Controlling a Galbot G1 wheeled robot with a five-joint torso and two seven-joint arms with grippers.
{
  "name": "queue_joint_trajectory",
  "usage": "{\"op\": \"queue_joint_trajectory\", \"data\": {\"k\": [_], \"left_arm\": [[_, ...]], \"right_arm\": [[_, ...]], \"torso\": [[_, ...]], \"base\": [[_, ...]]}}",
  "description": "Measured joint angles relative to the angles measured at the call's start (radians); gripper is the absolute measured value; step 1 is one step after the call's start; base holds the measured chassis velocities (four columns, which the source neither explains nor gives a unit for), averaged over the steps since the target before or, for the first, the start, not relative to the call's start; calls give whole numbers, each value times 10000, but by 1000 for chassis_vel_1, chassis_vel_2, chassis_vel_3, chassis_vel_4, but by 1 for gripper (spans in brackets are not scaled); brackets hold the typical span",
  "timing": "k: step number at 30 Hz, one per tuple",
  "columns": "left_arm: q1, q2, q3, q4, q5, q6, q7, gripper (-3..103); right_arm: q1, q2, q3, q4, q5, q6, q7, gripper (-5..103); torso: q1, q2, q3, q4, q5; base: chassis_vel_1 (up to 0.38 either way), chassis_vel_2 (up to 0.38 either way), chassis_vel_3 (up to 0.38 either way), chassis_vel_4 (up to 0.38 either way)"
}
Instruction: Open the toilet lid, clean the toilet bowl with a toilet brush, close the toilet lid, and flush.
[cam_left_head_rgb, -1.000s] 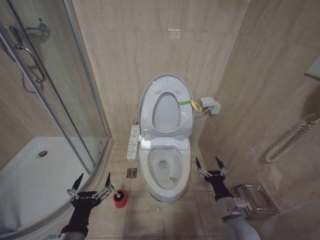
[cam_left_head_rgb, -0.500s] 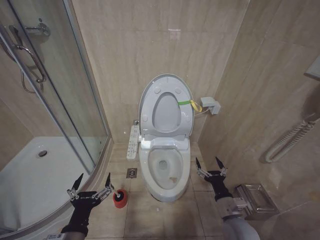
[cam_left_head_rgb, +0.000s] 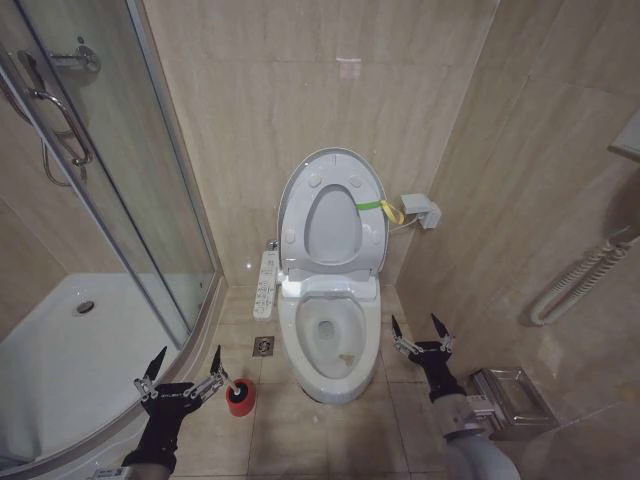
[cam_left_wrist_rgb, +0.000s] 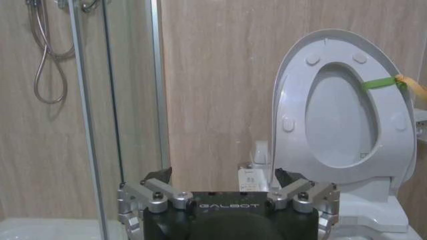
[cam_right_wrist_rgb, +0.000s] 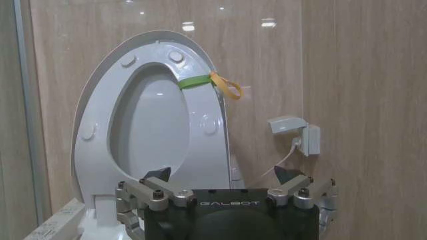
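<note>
The toilet lid (cam_left_head_rgb: 333, 225) stands upright against the back wall with the seat ring raised in front of it. A yellow-green strap (cam_left_head_rgb: 372, 206) sits on its right edge. Below it the toilet bowl (cam_left_head_rgb: 330, 345) lies uncovered. The toilet brush (cam_left_head_rgb: 237, 386) stands in its red holder (cam_left_head_rgb: 240, 401) on the floor left of the bowl. My left gripper (cam_left_head_rgb: 183, 372) is open just left of the holder, holding nothing. Open as well, my right gripper (cam_left_head_rgb: 421, 330) hangs beside the bowl's right side. The left wrist view shows the left gripper (cam_left_wrist_rgb: 223, 177) facing the lid (cam_left_wrist_rgb: 340, 120). The right gripper (cam_right_wrist_rgb: 221, 174) faces the lid (cam_right_wrist_rgb: 150, 125) too.
A glass shower door (cam_left_head_rgb: 120, 180) and a white shower tray (cam_left_head_rgb: 60, 350) take up the left. A button panel (cam_left_head_rgb: 266, 283) and a floor drain (cam_left_head_rgb: 263, 346) lie left of the bowl. A metal rack (cam_left_head_rgb: 510, 400) sits on the right, and a wall box (cam_left_head_rgb: 420, 210) beside the lid.
</note>
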Motion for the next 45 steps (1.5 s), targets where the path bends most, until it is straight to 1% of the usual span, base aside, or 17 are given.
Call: {"op": "queue_joint_trajectory", "data": {"k": [45], "left_arm": [[0,0,0,0,0,0,0,100]], "right_arm": [[0,0,0,0,0,0,0,100]], "torso": [[0,0,0,0,0]], "base": [[0,0,0,0]]}}
